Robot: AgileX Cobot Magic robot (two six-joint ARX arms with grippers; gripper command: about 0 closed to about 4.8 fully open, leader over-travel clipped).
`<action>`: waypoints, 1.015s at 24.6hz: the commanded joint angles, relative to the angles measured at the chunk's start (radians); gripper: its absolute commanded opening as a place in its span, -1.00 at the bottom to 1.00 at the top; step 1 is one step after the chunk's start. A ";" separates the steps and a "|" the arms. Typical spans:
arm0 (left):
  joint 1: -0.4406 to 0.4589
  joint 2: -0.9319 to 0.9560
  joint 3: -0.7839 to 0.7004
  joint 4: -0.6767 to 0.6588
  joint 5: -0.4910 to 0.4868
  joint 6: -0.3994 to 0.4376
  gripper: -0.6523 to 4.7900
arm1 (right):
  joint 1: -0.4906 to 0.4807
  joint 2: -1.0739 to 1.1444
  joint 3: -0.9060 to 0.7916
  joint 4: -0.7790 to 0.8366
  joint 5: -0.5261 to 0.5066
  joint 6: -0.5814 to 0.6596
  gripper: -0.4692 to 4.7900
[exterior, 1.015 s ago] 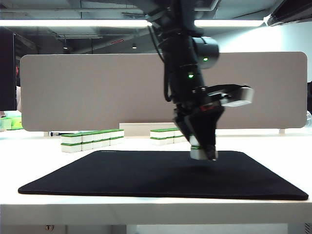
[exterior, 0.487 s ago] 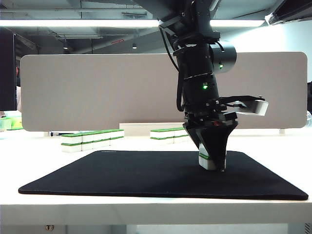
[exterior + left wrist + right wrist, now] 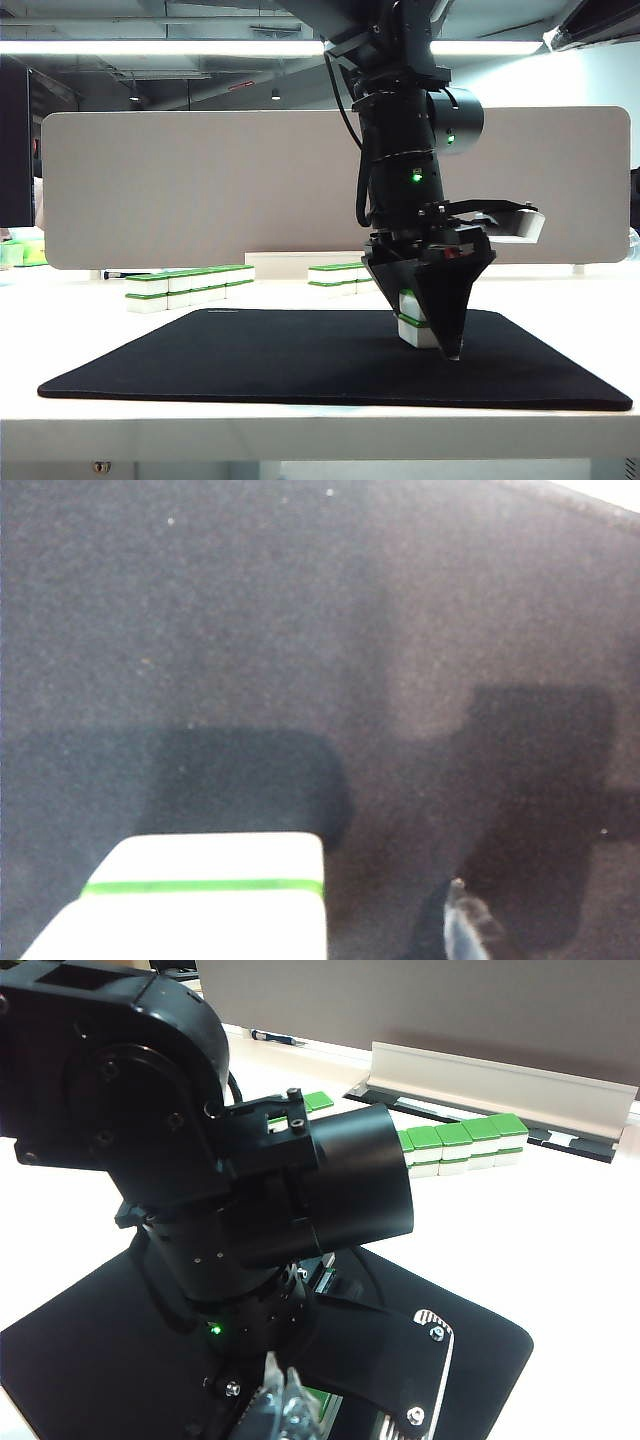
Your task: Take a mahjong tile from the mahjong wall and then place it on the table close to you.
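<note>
A stack of two white mahjong tiles (image 3: pixel 414 322) with green backs stands on the black mat (image 3: pixel 250 360) of the white table (image 3: pixel 300 425). My left gripper (image 3: pixel 435 340) points down around it, open. In the left wrist view the stack (image 3: pixel 200 900) rests on the mat and a dark gap separates it from one fingertip (image 3: pixel 470 930); the other finger is hidden. The mahjong wall (image 3: pixel 190 284), a two-high green-topped row, lies at the back left beyond the mat. My right gripper (image 3: pixel 282 1392) hovers high to the right of the left arm with its clear fingertips together, holding nothing.
A shorter row of the same tiles (image 3: pixel 338 278) sits behind the left arm. A grey divider panel (image 3: pixel 200 190) closes off the back. The left arm's black body (image 3: pixel 200 1160) fills much of the right wrist view, with green-topped tiles (image 3: pixel 460 1145) beyond it.
The left gripper carried the stack down onto the mat. Its jaws then spread, and the stack now stands free between them.
</note>
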 commanded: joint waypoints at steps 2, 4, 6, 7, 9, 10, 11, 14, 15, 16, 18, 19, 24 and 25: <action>-0.004 -0.002 0.003 0.005 -0.004 -0.003 0.73 | 0.001 -0.002 0.003 0.016 -0.001 -0.003 -0.82; -0.001 -0.004 0.003 -0.019 -0.006 -0.003 0.78 | 0.002 -0.002 0.003 0.016 -0.001 -0.003 -0.82; 0.001 -0.004 0.003 -0.039 -0.007 -0.003 1.00 | 0.001 -0.002 0.003 0.016 -0.001 -0.003 -0.82; 0.001 -0.004 0.003 -0.042 -0.007 -0.003 1.00 | 0.001 -0.002 0.003 0.016 -0.001 -0.003 -0.82; 0.006 -0.004 0.003 -0.046 -0.037 -0.004 1.00 | 0.001 -0.002 0.003 0.016 -0.001 -0.003 -0.82; 0.011 -0.004 0.003 -0.053 -0.064 -0.004 1.00 | 0.001 -0.002 0.003 0.016 -0.001 -0.003 -0.82; 0.013 -0.004 0.003 -0.061 -0.097 -0.008 1.00 | 0.001 -0.002 0.003 0.016 -0.001 -0.003 -0.82; 0.032 -0.015 0.003 -0.070 -0.134 -0.061 1.00 | 0.001 -0.002 0.003 0.016 -0.001 -0.003 -0.82; 0.035 -0.021 0.004 -0.080 -0.134 -0.064 1.00 | 0.001 -0.002 0.003 0.016 -0.001 -0.003 -0.82; 0.039 -0.029 0.007 -0.096 -0.134 -0.068 1.00 | 0.001 -0.002 0.003 0.015 -0.001 -0.003 -0.82; 0.049 -0.043 0.064 -0.168 -0.133 -0.071 1.00 | 0.001 -0.001 0.003 0.016 -0.001 -0.003 -0.82; 0.050 -0.045 0.101 -0.195 -0.134 -0.071 1.00 | 0.001 -0.001 0.003 0.016 0.000 -0.003 -0.82; 0.099 -0.069 0.221 -0.224 -0.137 -0.071 1.00 | 0.000 -0.001 0.003 0.013 0.001 -0.003 -0.82; 0.117 -0.078 0.221 -0.221 -0.137 -0.072 1.00 | 0.000 -0.001 0.003 0.013 0.002 -0.003 -0.82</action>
